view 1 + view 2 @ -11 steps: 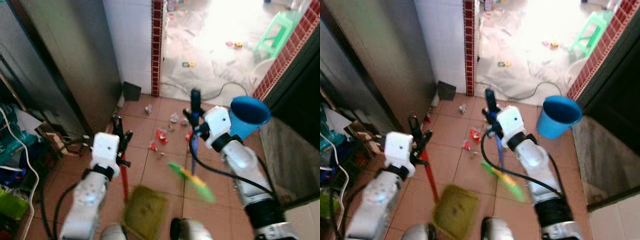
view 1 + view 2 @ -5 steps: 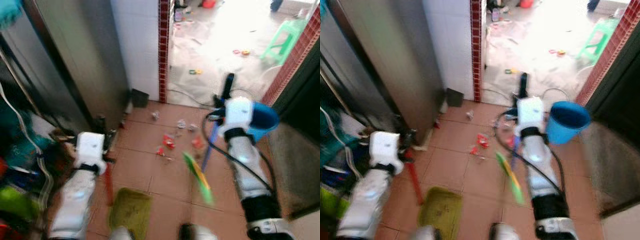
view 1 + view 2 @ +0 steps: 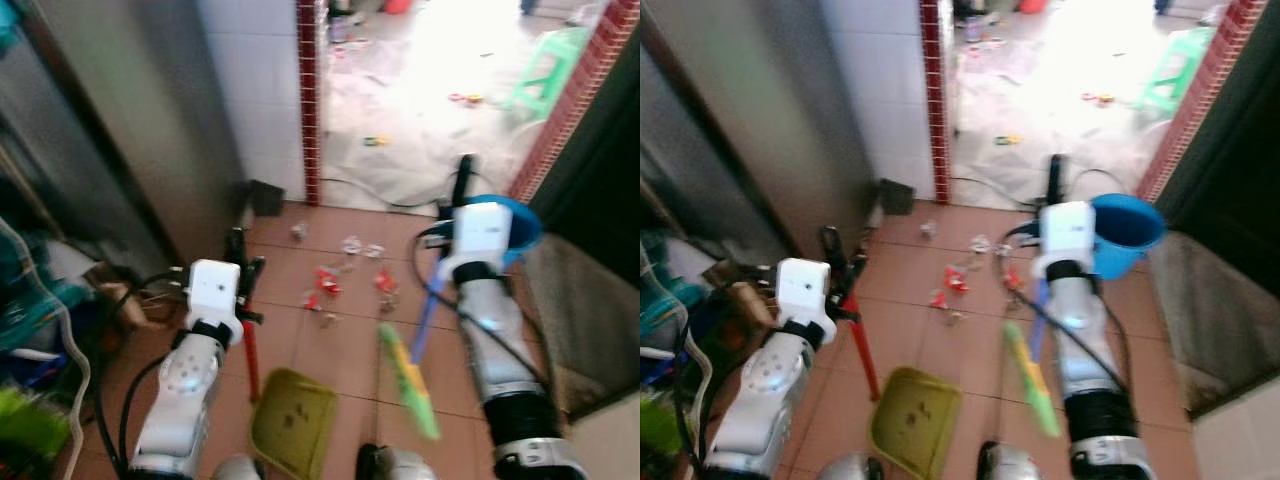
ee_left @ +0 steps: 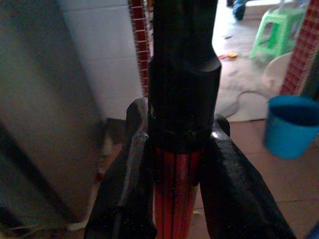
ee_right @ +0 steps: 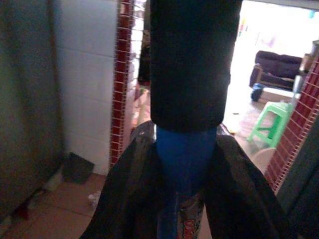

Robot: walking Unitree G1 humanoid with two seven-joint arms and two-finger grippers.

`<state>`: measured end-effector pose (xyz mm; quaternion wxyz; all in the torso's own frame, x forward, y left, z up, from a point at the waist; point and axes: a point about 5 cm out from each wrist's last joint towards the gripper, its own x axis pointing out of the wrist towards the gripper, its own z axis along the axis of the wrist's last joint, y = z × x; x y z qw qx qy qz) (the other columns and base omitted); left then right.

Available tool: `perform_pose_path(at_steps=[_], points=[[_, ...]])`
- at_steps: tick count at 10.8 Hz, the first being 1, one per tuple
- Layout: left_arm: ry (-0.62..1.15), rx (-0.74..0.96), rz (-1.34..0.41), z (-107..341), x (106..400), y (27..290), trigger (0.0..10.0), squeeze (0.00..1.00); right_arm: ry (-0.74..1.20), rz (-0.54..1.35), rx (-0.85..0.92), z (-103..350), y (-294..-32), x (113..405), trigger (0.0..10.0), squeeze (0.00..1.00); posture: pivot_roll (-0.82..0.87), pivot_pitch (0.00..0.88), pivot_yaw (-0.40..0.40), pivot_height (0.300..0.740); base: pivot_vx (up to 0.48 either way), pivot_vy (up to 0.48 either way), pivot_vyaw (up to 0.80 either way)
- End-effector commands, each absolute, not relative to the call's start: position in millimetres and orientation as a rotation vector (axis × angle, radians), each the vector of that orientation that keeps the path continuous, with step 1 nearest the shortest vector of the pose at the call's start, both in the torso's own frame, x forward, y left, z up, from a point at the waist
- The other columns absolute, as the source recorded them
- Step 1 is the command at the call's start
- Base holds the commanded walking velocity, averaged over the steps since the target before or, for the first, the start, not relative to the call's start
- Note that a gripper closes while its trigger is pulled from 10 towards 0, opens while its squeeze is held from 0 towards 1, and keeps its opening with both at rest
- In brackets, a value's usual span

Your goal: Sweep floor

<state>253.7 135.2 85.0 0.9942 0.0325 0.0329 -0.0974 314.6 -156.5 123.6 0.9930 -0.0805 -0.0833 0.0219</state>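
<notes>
My left end effector [image 3: 243, 262] pinches the dustpan [image 3: 290, 424] handle; my right end effector [image 3: 461, 185] pinches the broom [image 3: 408, 378]; litter [image 3: 327, 283] ahead.

- broom [image 3: 412, 372]: blue handle clamped in the right hand [image 3: 462, 190], green bristles down on the floor
- dustpan [image 3: 291, 434]: olive-green, red handle gripped by the left hand [image 3: 240, 262], pan below it

One broom [image 3: 408, 372], one dustpan [image 3: 291, 421], one blue bucket [image 3: 522, 226], one green stool [image 3: 541, 78], several litter scraps [image 3: 326, 282]
</notes>
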Motion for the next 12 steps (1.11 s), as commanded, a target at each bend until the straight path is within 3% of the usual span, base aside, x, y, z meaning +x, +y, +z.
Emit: perform_pose_path(at_steps=[1,3,5,8,12], points=[[0.049,0.06,-0.171,91.3,251.9,143.5,10.0,0.0,-0.205,0.048,-0.17,131.5,-155.1,317.4,10.0,0.0,-0.04,0.0,0.004,0.74,0.0,0.0,0.0],[0.023,0.063,-0.124,90.5,246.5,149.3,10.0,0.0,-0.195,0.006,-0.163,127.1,-166.2,318.0,10.0,0.0,-0.03,0.0,0.04,0.74,0.0,0.0,0.0],[0.016,-0.024,0.048,90.7,252.8,162.5,10.0,0.0,-0.208,0.012,-0.144,132.9,-160.4,323.5,10.0,0.0,-0.03,0.0,0.02,0.74,0.0,0.456,0.0],[0.031,-0.052,-0.057,89.8,253.3,139.4,10.0,0.0,-0.22,0.041,-0.197,133.3,-159.4,321.4,10.0,0.0,-0.05,0.0,0.025,0.74,0.0,0.456,0.0],[0.051,-0.016,-0.158,89.7,256.3,135.6,10.0,0.0,-0.207,0.047,-0.2,131.9,-159.8,320.6,10.0,0.0,-0.06,0.0,0.012,0.74,0.0,0.342,0.0]])
